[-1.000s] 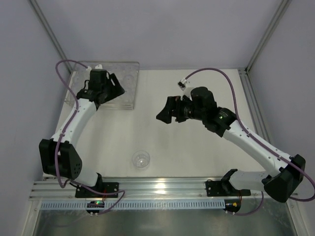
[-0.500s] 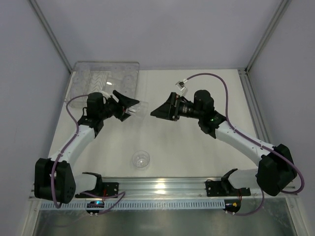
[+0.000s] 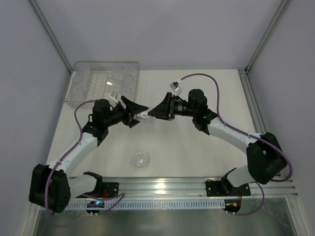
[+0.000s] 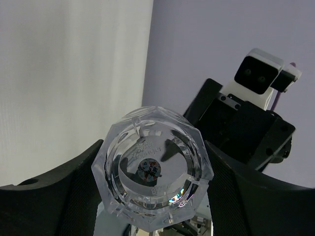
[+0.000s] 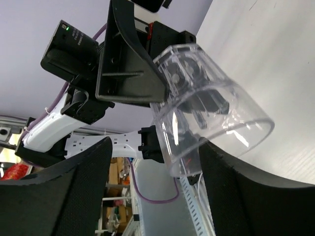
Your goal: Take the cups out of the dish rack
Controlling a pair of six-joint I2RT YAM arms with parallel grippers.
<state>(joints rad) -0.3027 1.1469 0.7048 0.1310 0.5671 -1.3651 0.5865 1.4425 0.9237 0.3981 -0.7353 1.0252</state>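
My left gripper (image 3: pixel 136 114) is shut on a clear plastic cup (image 3: pixel 143 117) and holds it sideways in the air over the middle of the table. In the left wrist view the cup (image 4: pixel 152 169) sits between my fingers (image 4: pixel 54 196), base toward the camera. My right gripper (image 3: pixel 154 112) faces it, open, with its jaws around the cup's rim end. In the right wrist view the cup (image 5: pixel 211 110) lies between wide-spread fingers (image 5: pixel 59 191); whether they touch it I cannot tell. Another cup (image 3: pixel 141 159) stands on the table near the front. The dish rack (image 3: pixel 103 82) sits at the back left.
The right arm's wrist and camera (image 4: pixel 258 73) fill the space just beyond the held cup. The metal rail with both arm bases (image 3: pixel 162 187) runs along the near edge. Enclosure walls and corner posts (image 3: pixel 268 34) close the back and sides.
My left gripper has left the dish rack and moved right and toward the front with a cup. My right gripper has moved left to meet it, and its jaws now straddle the cup.
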